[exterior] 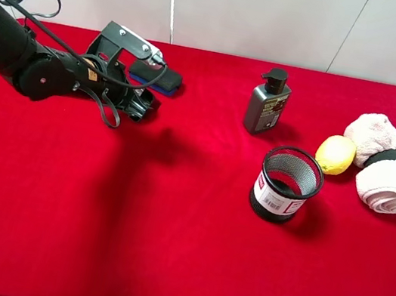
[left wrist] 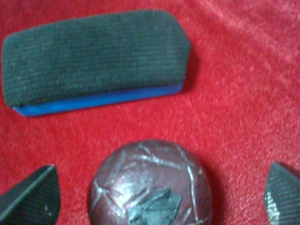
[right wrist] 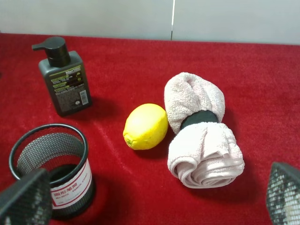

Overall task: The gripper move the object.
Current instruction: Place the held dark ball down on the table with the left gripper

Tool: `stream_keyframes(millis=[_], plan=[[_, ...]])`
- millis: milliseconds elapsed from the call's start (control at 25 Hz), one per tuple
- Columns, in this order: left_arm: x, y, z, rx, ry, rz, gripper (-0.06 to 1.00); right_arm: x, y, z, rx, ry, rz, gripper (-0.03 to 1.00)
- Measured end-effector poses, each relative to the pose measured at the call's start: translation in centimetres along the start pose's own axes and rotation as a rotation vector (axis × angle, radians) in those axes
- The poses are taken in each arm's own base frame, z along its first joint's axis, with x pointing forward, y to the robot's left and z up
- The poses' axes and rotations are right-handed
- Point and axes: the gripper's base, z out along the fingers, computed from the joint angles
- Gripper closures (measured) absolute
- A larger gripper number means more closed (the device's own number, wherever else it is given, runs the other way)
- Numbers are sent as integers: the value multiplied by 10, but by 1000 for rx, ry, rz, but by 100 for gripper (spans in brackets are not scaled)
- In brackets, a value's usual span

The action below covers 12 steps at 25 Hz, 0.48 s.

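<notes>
You are looking at a red cloth (exterior: pixel 162 264) covering the whole table, with the left arm (exterior: pixel 15 54) reaching in over its far left part. The high view is hiding the ball under the left gripper (exterior: pixel 142 107), and only the left wrist view is showing it. There the ball (left wrist: pixel 150 185) is sitting on the cloth between the fingers (left wrist: pixel 33 199), with red showing on both sides, so the gripper is standing spread and touching nothing. Just beyond the ball, and apart from it, the eraser (left wrist: pixel 93 61) is lying flat on its blue base; the high view is catching only part of it behind the bracket. The right gripper (right wrist: pixel 154 199) is appearing only in its own wrist view, its fingers spread wide over the cloth. On the right side, the rolled towel (exterior: pixel 386 166) is lying farthest out. The mesh cup (exterior: pixel 277 202) is standing upright nearer the middle, and the right wrist view is looking down into it, showing just mesh wall and a dark floor. The pump bottle (exterior: pixel 267 103) is standing behind the cup, and the lemon (exterior: pixel 335 154) is resting right against the towel.
</notes>
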Motion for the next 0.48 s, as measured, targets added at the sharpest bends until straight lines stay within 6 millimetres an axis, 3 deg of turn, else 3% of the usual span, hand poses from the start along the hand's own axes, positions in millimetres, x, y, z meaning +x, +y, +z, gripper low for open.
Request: stream_keyframes(millis=[480], plan=[[-17, -3, -41, -4, -70, -14, 5, 0, 0, 0, 0, 1, 0, 27]])
